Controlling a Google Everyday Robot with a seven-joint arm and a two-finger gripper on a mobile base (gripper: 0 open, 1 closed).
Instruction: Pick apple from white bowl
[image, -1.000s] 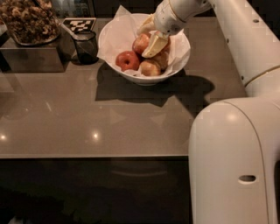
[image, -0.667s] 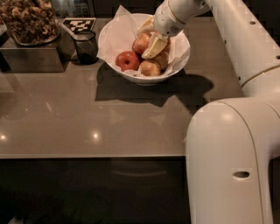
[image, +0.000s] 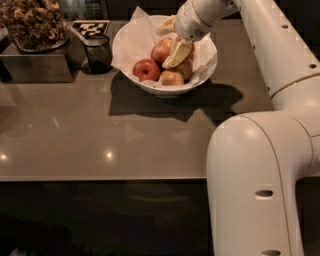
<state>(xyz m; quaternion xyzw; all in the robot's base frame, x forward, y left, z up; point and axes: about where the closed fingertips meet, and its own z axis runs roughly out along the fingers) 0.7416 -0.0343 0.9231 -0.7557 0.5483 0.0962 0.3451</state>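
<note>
Camera view: apple (image: 161, 49) lies mid-back in bowl (image: 161, 90), round, no long axis, stem direction unclear. Gripper (image: 172, 40) sits at its right side, jaws spread, straddling it. Cup (image: 97, 53) stands just left of the bowl. Open counter (image: 100, 127) lies nearside.

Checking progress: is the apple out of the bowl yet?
In: the apple rests inside the white bowl with the gripper over it.

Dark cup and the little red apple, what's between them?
Camera view shows the white bowl's wall and its crumpled paper lining between the dark glass cup and small red apple. The end effector is in the bowl, at the larger apple.
</note>
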